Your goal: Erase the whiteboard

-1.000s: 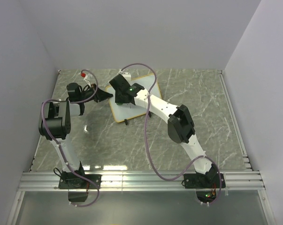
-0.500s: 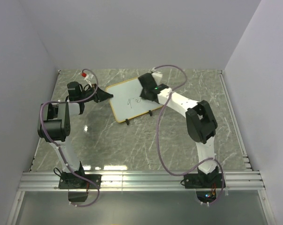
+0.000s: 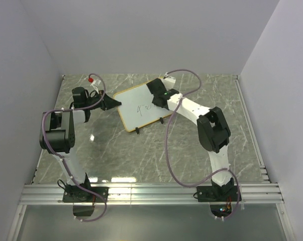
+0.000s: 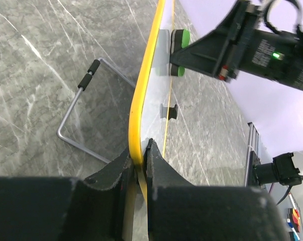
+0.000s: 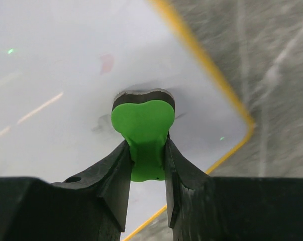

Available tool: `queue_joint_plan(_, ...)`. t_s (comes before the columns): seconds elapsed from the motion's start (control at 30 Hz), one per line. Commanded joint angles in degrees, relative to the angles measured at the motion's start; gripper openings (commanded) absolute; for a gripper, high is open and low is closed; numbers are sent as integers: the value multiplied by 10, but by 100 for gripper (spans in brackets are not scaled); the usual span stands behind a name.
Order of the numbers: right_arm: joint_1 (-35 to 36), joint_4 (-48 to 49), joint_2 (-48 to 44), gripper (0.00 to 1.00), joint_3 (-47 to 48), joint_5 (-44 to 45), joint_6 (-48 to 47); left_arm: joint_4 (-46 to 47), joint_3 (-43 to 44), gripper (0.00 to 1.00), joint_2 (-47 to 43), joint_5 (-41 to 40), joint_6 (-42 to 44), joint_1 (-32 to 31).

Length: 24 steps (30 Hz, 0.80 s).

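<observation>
Both clamped, left pincer (image 4: 140, 150) on whiteboard (image 4: 140, 95) edge, right pincer (image 5: 146, 150) on green eraser (image 5: 143, 125), scribble (image 3: 141, 107) only overhead.

a robotics lab test cell; plain pale walls (image 3: 141, 35) box in a grey marble-patterned table (image 3: 216, 105) on three sides; two white-and-black arms, the left arm (image 3: 56, 131) and the right arm (image 3: 211, 133), are bolted to an aluminium rail (image 3: 151, 193) at the near edge; purple cables (image 3: 166, 148) loop loosely from the arms
</observation>
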Motion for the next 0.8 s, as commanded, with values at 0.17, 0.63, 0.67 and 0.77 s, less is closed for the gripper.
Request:
queue_joint_plan(0.17, 122, 8, 54, 0, 68, -45, 139, -44, -2, 0, -3, -6, 82, -12)
queue_joint_plan(0.63, 107, 30, 12, 0, -33, -22, 134, -68, -2, 0, -21, -14, 98, -23)
queue_joint_plan(0.67, 93, 36, 3, 0, -47, -18, 130, -72, -3, 0, -22, -15, 99, -24)
queue_joint_plan(0.77, 40, 57, -25, 0, -90, -19, 119, -74, -2, 0, -25, -16, 102, -26)
